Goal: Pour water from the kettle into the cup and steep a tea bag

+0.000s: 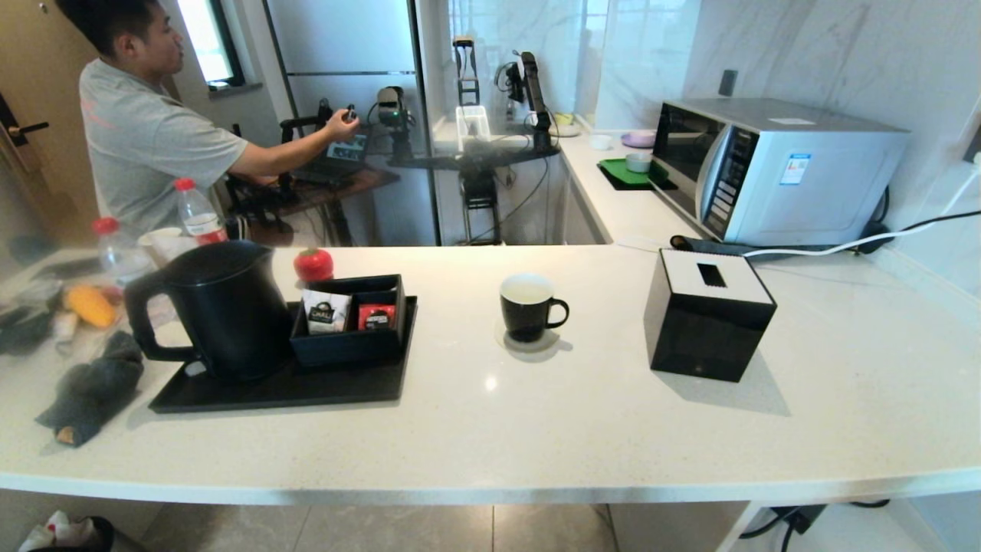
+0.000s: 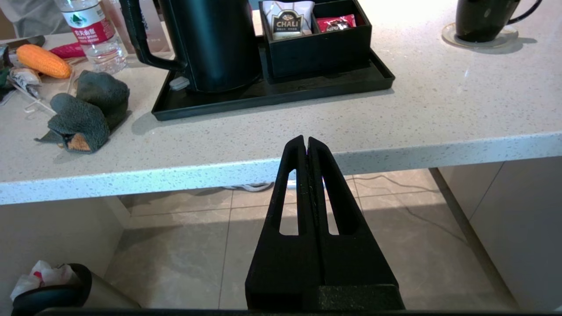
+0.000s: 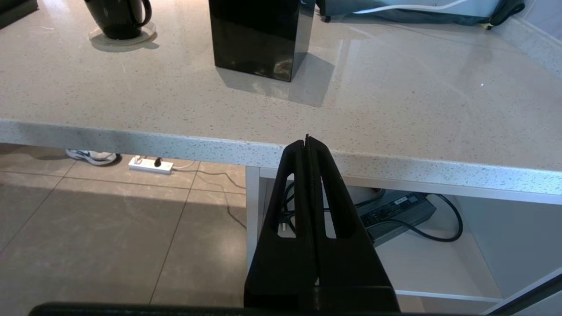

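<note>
Standing between cup [image 1: 529, 307] and microwave [image 1: 774, 169]: black tissue box [image 1: 709, 314].

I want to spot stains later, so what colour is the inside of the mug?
White inside the black cup; the head view shows it best.

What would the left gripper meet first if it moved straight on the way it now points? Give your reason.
Probably the front edge of the white counter. The left gripper, shut, sits below and in front of the counter, tips level with that edge. If it just cleared it, the black tray would lie ahead. Depth is unclear.
</note>
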{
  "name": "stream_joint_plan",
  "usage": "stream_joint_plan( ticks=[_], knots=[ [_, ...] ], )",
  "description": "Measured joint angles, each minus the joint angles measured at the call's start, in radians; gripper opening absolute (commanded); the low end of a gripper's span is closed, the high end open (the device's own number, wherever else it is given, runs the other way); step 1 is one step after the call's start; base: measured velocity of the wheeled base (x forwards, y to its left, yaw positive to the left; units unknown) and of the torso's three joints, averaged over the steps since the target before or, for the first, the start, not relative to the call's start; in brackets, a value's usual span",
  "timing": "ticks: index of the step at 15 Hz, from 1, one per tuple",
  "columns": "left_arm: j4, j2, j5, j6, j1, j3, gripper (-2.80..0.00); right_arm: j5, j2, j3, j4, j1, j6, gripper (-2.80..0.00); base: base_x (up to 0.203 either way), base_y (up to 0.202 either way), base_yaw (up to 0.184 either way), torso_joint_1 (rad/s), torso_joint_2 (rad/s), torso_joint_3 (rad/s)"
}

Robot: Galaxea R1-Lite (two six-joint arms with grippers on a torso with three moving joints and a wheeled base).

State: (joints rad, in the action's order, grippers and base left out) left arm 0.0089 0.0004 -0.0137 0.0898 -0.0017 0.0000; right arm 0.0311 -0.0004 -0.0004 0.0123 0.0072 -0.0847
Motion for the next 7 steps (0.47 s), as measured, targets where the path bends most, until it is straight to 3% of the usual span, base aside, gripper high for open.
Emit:
stream_joint_plan(
  ticks=[7],
  knots=[
    [0.000,0.000,0.000,0.000,0.000,0.000,-2.80,0.001,-0.003,0.000,-0.008,0.000,-0.002,-2.80,0.000,0.000,0.000,0.000,0.00,0.000]
  ],
)
